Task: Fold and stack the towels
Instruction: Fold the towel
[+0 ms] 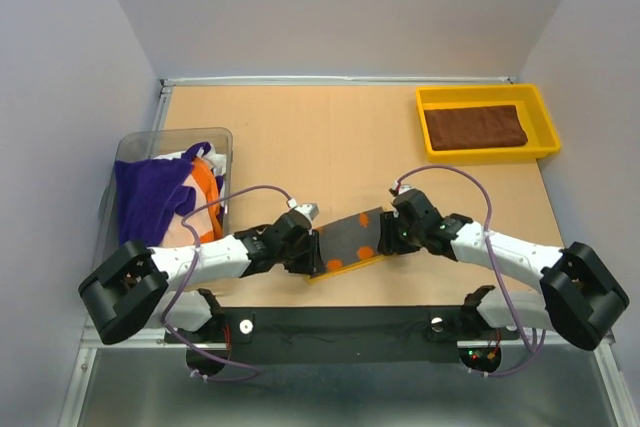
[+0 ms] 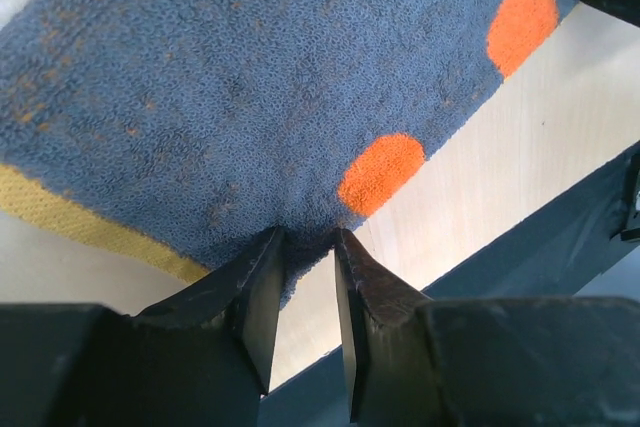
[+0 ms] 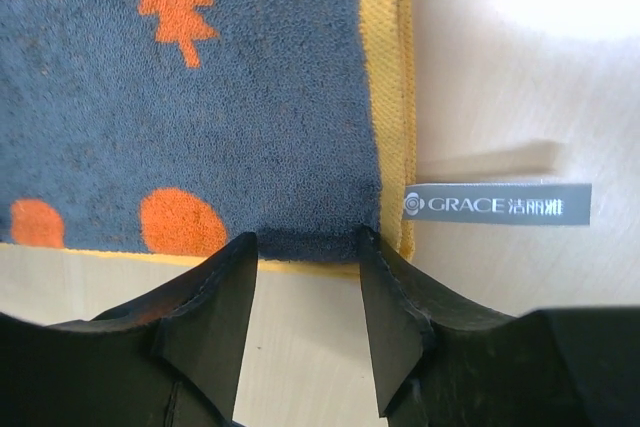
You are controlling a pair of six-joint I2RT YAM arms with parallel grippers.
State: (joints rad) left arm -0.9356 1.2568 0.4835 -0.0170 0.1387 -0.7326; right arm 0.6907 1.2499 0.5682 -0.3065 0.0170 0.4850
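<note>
A dark grey towel with orange dots and a yellow border lies flat near the table's front edge, between both grippers. My left gripper is at its left end. In the left wrist view the jaws pinch a puckered bit of the towel's edge. My right gripper is at the right end. In the right wrist view it stands open, tips on the towel's corner. A folded brown towel lies in the tray. Purple and orange towels are heaped in the bin.
The yellow tray stands at the back right. The clear bin stands at the left edge. A grey "GRACE" label sticks out from the towel's side. A black strip runs along the table's front edge.
</note>
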